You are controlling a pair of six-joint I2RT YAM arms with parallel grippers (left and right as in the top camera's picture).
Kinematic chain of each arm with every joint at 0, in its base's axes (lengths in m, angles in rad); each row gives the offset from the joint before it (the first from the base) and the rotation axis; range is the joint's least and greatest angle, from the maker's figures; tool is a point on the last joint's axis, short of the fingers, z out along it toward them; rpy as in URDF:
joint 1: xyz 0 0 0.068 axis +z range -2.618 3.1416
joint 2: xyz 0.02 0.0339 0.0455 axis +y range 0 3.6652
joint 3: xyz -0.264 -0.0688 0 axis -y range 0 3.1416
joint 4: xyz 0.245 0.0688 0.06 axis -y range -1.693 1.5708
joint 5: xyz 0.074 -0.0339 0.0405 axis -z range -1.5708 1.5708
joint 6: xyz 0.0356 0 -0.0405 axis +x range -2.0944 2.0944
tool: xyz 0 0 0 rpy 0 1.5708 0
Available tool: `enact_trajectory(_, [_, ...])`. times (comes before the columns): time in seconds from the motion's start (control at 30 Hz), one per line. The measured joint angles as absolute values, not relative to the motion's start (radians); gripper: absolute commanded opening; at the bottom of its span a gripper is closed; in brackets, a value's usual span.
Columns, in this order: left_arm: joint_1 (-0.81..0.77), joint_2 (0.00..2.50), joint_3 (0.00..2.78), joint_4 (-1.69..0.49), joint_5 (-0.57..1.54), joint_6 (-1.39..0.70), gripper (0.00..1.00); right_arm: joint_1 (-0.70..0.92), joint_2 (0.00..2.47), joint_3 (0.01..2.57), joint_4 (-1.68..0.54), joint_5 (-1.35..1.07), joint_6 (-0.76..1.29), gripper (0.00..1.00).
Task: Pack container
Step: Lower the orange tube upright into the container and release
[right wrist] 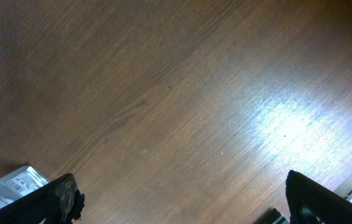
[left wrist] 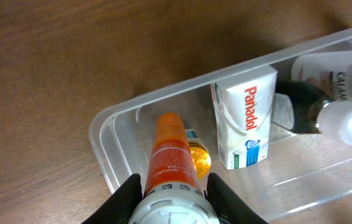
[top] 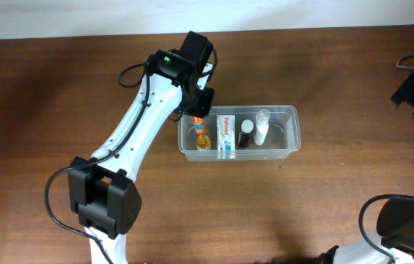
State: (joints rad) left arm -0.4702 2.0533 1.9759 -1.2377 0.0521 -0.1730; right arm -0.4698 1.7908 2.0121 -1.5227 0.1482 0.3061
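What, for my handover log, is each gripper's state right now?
Left gripper: shut on the orange tube, over the container.
Right gripper: open, holding nothing.

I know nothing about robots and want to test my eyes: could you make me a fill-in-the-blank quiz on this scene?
1. The left gripper is shut on a ___ plastic tube with a white cap.
2. The white cardboard box inside the clear plastic container reads ___.
3. The right gripper hangs ___ over the brown wooden table.
Missing words: orange; Panadol; open.
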Motion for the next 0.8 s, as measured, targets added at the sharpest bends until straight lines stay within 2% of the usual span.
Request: enact_trajectory(0.8, [-0.47,2.053,1.901,-1.166,0.051,-0.173,0.37,-0.47,1.791,2.012,-1.523,0.148,0.307,0.98])
